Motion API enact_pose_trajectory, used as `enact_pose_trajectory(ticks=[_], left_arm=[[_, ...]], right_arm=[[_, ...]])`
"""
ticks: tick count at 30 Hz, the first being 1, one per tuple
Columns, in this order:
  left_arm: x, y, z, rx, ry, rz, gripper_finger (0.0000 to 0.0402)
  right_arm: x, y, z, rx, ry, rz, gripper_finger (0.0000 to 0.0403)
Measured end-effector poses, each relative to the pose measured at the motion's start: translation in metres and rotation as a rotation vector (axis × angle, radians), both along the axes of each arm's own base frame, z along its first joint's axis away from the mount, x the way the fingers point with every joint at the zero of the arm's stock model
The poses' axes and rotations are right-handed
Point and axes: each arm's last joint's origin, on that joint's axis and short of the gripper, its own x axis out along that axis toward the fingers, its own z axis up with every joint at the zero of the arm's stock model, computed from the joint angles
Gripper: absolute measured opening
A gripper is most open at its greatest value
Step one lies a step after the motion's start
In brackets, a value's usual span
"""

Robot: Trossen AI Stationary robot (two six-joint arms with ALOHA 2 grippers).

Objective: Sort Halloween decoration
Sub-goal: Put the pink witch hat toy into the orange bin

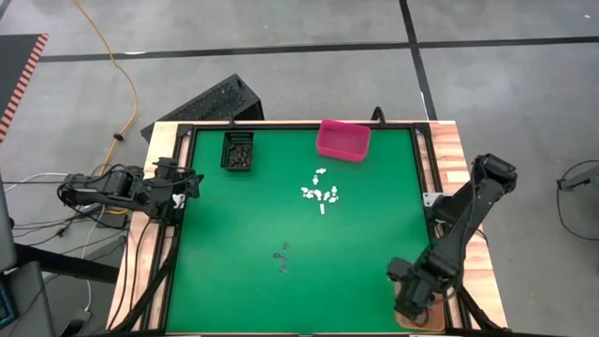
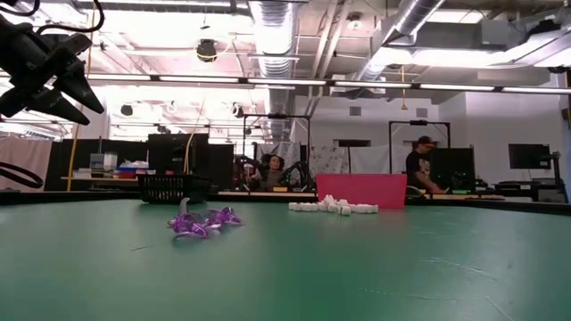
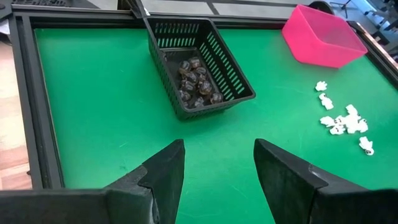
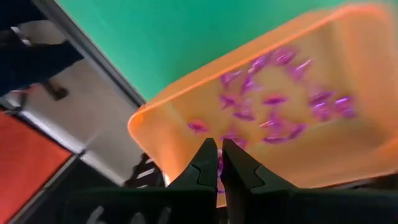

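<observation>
White trinkets (image 1: pixel 320 195) lie in a loose cluster on the green mat right of centre. A few purple ones (image 1: pixel 281 257) lie nearer the front, and they also show in the low view (image 2: pixel 203 221). Dark trinkets fill the black basket (image 3: pixel 199 81). My right gripper (image 4: pixel 219 163) hangs shut over the orange bin (image 4: pixel 323 81) at the table's near right corner, which holds several purple trinkets (image 4: pixel 273 99). My left gripper (image 3: pixel 217 168) waits open at the left edge, raised above the mat, with nothing between its fingers. My right gripper points steeply down over the orange bin's near rim. A thin purple sliver (image 4: pixel 219 171) shows pinched between its two fingertips, lifted clear above the bin. Which part of the trinket the fingers are on is too small to tell.
The pink bin (image 1: pixel 343 139) stands at the far edge, right of centre, and the black basket (image 1: pixel 238 150) at the far left. A black frame (image 1: pixel 178 234) borders the mat. The mat's near left corner lies bare. People are in the room beyond the table.
</observation>
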Motion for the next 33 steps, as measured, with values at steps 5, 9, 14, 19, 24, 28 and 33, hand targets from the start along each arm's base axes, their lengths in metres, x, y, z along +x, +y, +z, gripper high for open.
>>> enact_pose_trajectory(ticks=[5,9,14,19,24,28,33], left_arm=[[0.000,0.000,0.000,0.000,0.001,0.000,0.0183],[0.000,0.000,0.000,0.000,0.001,0.000,0.0183],[0.000,0.000,0.000,0.000,0.001,0.000,0.0183],[0.000,0.000,0.000,0.000,0.001,0.000,0.0183],[0.000,0.000,0.000,0.000,0.001,0.000,0.0183],[0.000,0.000,0.000,0.000,0.001,0.000,0.0183],[0.000,0.000,0.000,0.000,0.001,0.000,0.0183]], right_arm=[[-0.016,0.009,-0.020,0.099,-0.032,-0.068,0.0027],[-0.033,0.003,-0.031,0.030,-0.034,-0.197,0.0036],[-0.051,-0.004,-0.030,-0.011,-0.026,-0.297,0.0106],[-0.057,-0.005,-0.027,0.003,-0.022,-0.298,0.0177],[-0.045,-0.008,-0.021,0.033,-0.137,-0.299,0.0209],[-0.017,-0.020,-0.010,0.013,-0.347,-0.321,0.0206],[0.033,-0.047,0.003,-0.054,-0.608,-0.262,0.0195]])
